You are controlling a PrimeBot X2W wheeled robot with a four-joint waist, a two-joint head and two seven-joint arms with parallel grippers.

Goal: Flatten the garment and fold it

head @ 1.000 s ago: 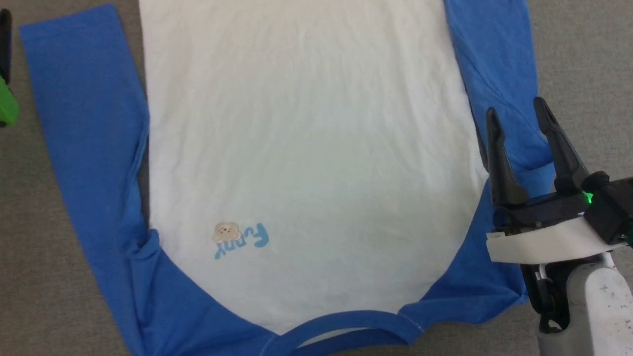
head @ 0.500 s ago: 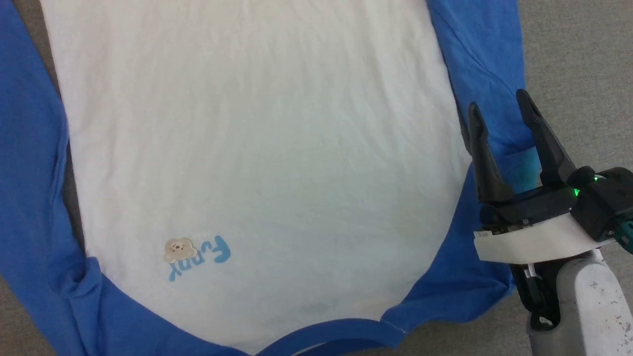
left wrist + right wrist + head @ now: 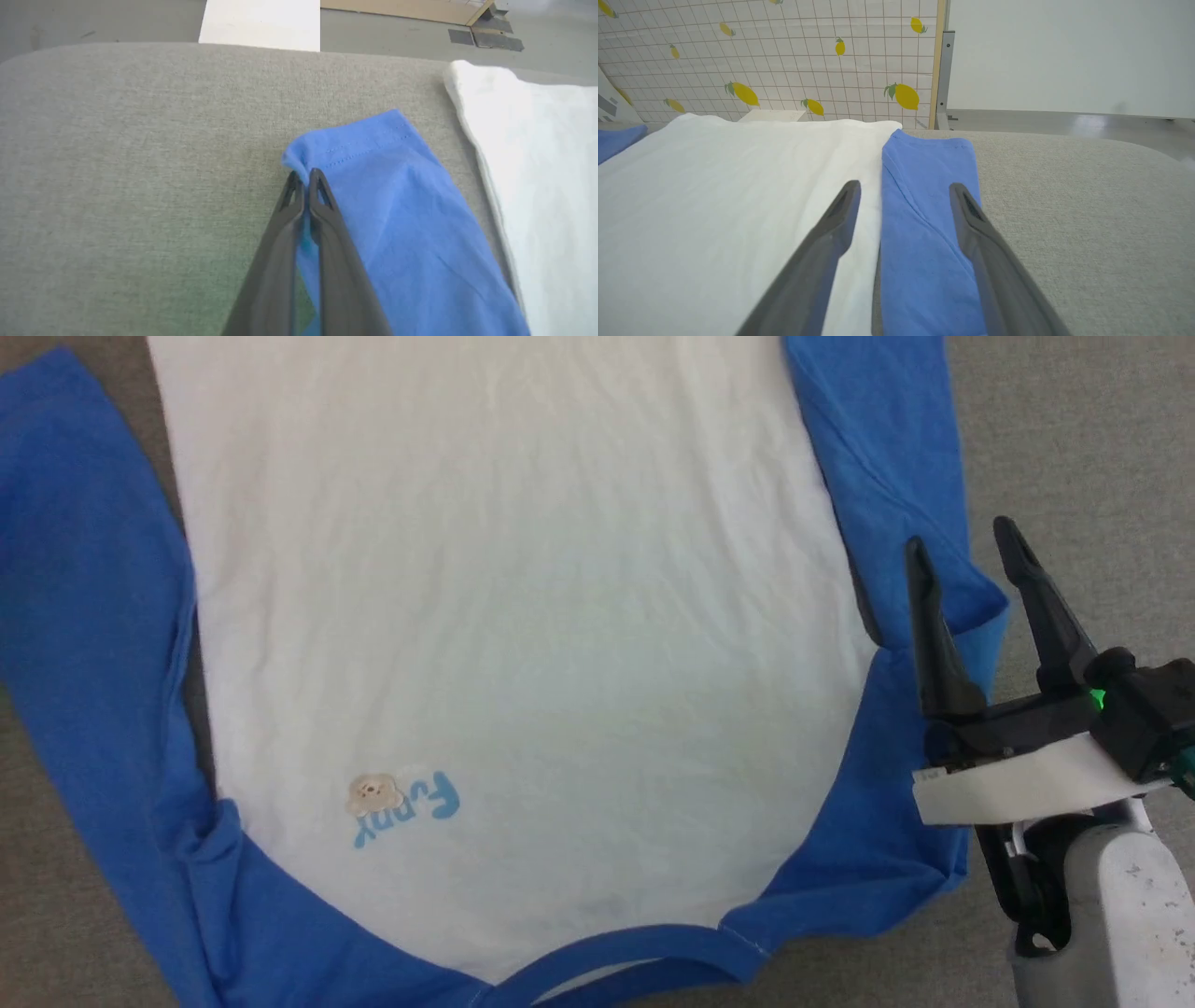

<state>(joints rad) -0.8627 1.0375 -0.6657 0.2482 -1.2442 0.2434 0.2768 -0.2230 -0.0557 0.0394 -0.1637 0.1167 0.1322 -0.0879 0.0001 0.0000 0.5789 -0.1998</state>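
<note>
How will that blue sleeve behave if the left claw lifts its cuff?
Probably floppy: the sleeve bunches where the left claw pinches it. Likely light; it lies thin and creased. The attached white body may drag along.

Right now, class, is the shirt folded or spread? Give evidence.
Spread: the shirt lies front up, print showing, blue sleeves along both sides of its white body.

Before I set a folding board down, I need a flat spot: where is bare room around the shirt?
Two bare patches of grey surface: a wide one outboard of the left sleeve, whose cuff the left gripper pinches, and one outboard of the right sleeve, past the open right gripper. The middle is covered by the garment.
</note>
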